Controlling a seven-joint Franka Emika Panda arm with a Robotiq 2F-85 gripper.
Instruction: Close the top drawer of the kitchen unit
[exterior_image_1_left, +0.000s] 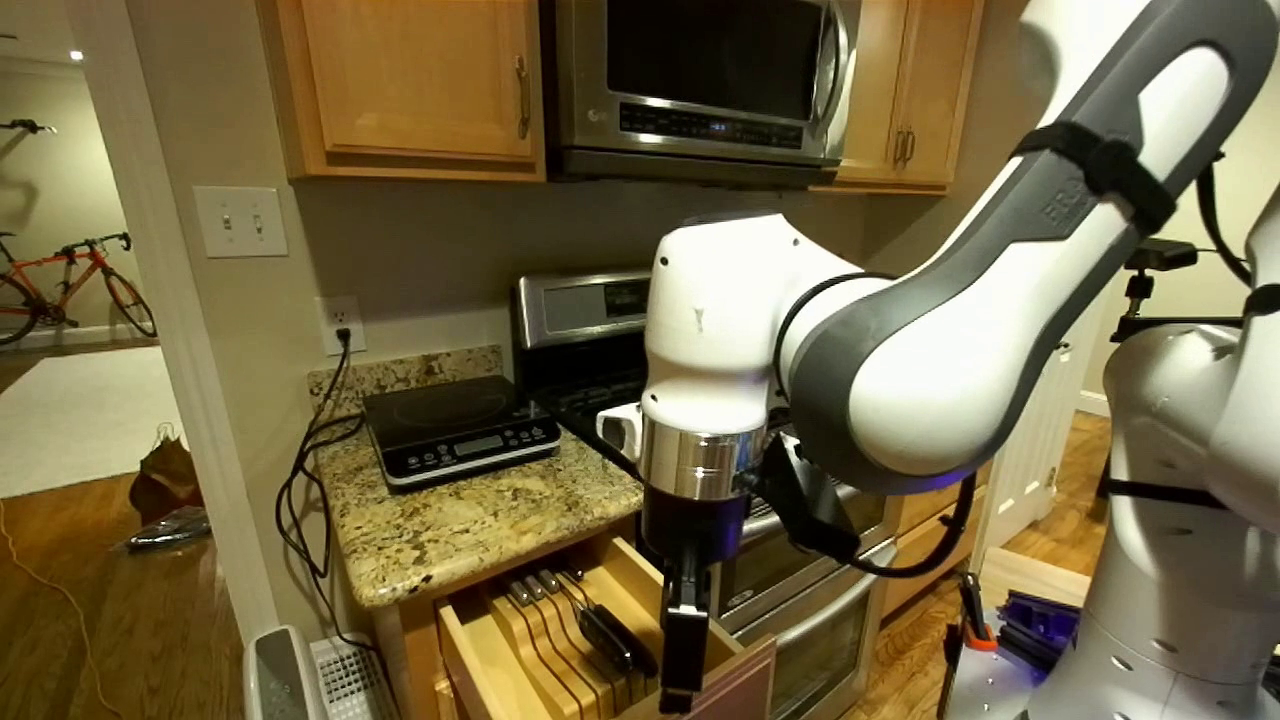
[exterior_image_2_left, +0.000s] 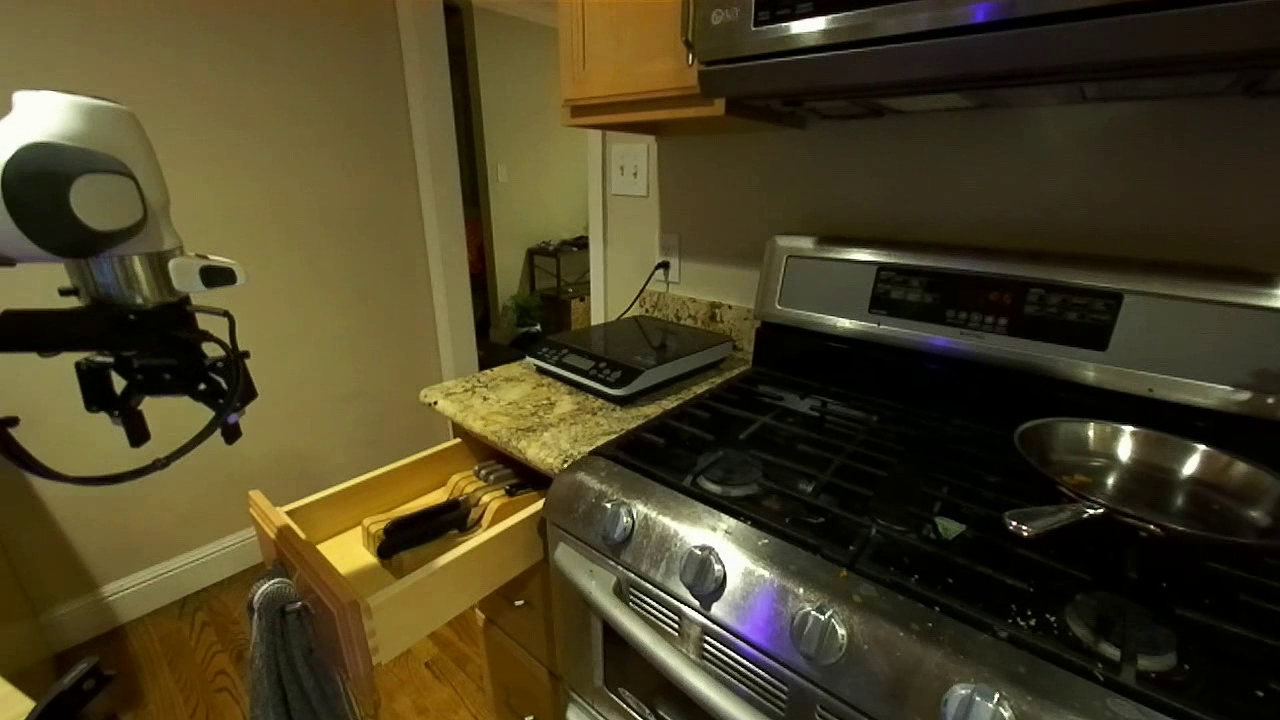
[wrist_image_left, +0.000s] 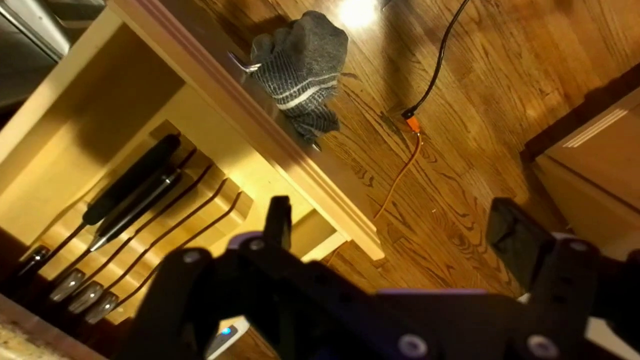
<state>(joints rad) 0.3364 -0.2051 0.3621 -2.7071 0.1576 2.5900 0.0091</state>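
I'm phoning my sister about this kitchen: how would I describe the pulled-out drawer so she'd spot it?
Find the steel stove, then the speckled counter beside it. Under that counter, the wooden drawer juts out. Unlike the closed front below, it stands open, showing knife handles, with a gray striped cloth hanging on its face.

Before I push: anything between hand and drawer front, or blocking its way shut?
Only the gray cloth, hung outside on the drawer front, covers part of where the hand might push. Nothing visible blocks closing, though whether the knife handles clear the counter is unclear.
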